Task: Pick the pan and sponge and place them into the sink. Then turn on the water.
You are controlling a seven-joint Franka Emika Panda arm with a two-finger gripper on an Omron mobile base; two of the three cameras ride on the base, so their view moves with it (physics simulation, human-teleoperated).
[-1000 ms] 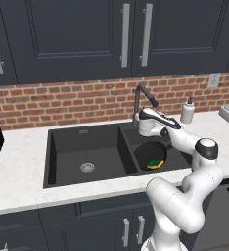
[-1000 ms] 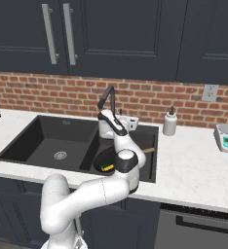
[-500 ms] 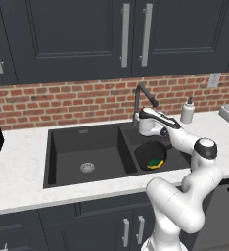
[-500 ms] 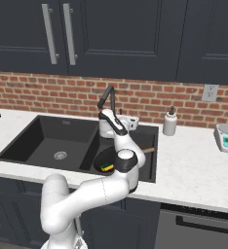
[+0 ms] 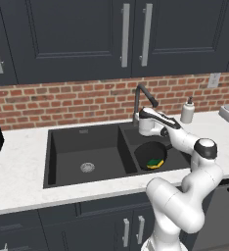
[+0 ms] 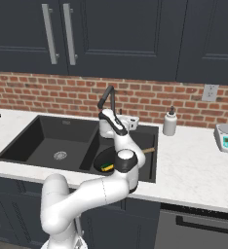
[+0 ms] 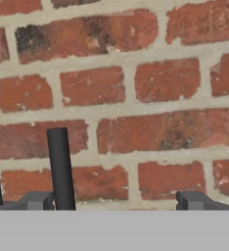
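pan: the pan [image 5: 150,156] lies flat on the floor of the right basin, its tan handle [image 6: 147,150] reaching toward the counter side; I take it as already delivered.
sponge: the sponge [image 5: 155,162] sits green side up inside the pan, near the front rim, so both items look put away and out of the arm's path.
sink: the sink [image 5: 82,142] is a black double basin set in the white counter [image 5: 18,184]; the left basin holds nothing but its silver drain [image 5: 87,167].
faucet: the faucet [image 5: 142,96] rises at the back between the two basins, its spout angled over the right one; no blue stream falls from it, so the water seems still off.
lever: a dark upright rod [image 7: 61,168] stands just inside the left fingertip in the hand view, against the brick wall [image 7: 136,78]; probably the faucet's handle, though I cannot be sure.
gripper: the gripper [image 7: 115,200] is spread wide and holds nothing.
arm pose: the arm reaches forward over the right basin with the wrist bent level, the hand [image 5: 148,121] at the faucet's base and pointing at the wall.
step in hand: likely lining up on the faucet handle to start the water.
nearby: a white soap bottle [image 6: 170,122] stands on the counter to the right, well clear of the hand.
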